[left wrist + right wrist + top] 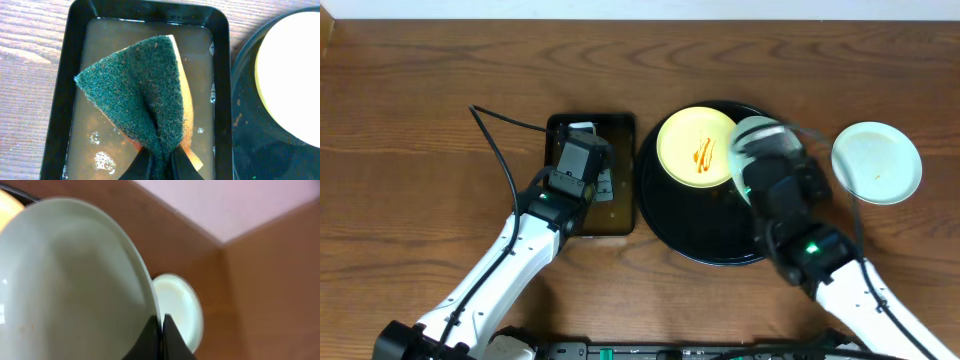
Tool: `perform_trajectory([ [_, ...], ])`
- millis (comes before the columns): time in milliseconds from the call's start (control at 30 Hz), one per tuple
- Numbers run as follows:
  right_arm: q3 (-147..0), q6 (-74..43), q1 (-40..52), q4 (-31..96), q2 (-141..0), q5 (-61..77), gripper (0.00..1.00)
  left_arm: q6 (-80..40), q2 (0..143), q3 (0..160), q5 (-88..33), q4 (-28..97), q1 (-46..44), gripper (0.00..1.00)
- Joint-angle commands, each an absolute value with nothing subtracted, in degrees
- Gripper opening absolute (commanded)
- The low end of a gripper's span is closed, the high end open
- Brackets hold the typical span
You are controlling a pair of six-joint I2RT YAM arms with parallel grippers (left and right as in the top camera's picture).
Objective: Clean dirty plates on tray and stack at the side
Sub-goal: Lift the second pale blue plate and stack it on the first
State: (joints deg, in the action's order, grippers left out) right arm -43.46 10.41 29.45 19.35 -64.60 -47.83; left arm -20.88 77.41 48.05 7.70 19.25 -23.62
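Yellow plate (698,147), orange-streaked, on your tray (665,215); right gripper (161,324) pinches mint plate (65,280) over it; left gripper (161,159) clenches sponge (140,90).

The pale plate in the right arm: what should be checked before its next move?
1. Grip of right jaws on held plate rim: ok.
2. Cleanliness of held plate: cannot tell, blurred.
3. Top of side plate on table free for stacking: ok.
4. Hold of left jaws on sponge, over pan: ok.
5. Cleanliness of yellow plate on tray: not ok, sauce streak.
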Motion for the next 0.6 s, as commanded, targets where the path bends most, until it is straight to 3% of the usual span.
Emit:
perform_trajectory([
  [0,-44.5,-6.8,20.7,19.9,-66.0,-38.1,0.01,-20.2,77.2,47.2,8.4,19.3,-23.4,0.08],
  [267,-44.5,-14.5,-1.6,14.8,-68.1,-31.9,0.01,-20.2,77.2,47.2,8.3,19.3,-23.4,0.08],
  [567,-44.5,-20.0,-19.3,9.1,-74.9,-19.0,0.01,-20.2,77.2,47.2,8.2,19.3,-23.4,0.08],
])
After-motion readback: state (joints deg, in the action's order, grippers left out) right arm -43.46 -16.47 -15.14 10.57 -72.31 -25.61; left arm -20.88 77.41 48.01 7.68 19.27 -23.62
